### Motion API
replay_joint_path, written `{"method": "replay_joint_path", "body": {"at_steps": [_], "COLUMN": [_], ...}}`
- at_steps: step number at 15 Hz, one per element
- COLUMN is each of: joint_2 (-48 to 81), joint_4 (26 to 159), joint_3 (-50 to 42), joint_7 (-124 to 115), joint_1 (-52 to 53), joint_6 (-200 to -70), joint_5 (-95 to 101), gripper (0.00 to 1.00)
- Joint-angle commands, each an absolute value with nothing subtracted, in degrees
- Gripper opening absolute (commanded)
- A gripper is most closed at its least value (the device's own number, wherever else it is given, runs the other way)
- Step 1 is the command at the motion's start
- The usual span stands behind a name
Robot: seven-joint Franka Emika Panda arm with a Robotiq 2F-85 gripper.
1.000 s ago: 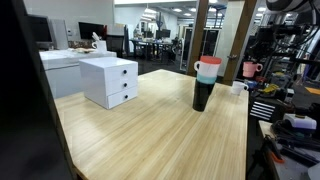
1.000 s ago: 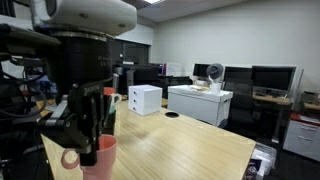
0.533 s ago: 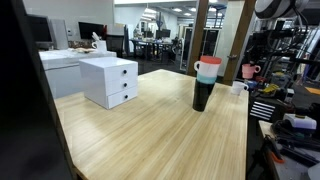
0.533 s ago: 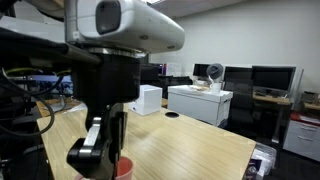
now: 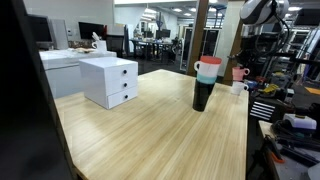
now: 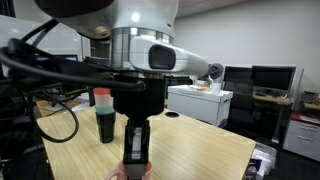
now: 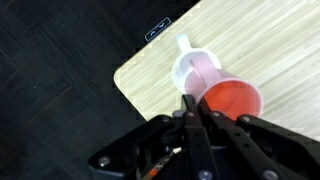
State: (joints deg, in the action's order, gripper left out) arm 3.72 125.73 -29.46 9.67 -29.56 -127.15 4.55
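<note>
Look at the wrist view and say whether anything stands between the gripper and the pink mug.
Nothing visible does. The gripper is shut on the rim of the pink mug, at a corner of the wooden table. The stack of cups stands apart from it.

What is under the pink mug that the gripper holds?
In the wrist view, the small white mug on a corner of the wooden table lies under the pink mug, dark carpet beyond its edge. The mug covers the spot directly below, so contact cannot be seen.

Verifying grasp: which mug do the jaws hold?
The pink ceramic mug: jaws pinch its rim. The small white mug stands on the wooden table, under the pink mug.
</note>
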Motion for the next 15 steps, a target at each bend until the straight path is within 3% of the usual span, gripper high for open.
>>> {"method": "replay_joint_path", "body": {"at_steps": [1,15], "joint_2": [7.0,15.9], "joint_4": [122.8,116.9], "joint_3": [-28.2,-23.0], "joint_7": [13.0,19.1], "joint_1": [-29.6,-30.7], "joint_6": [-127.8,-131.7], "joint_5": [1.8,-4.7], "gripper": [0.05,0.05]}}
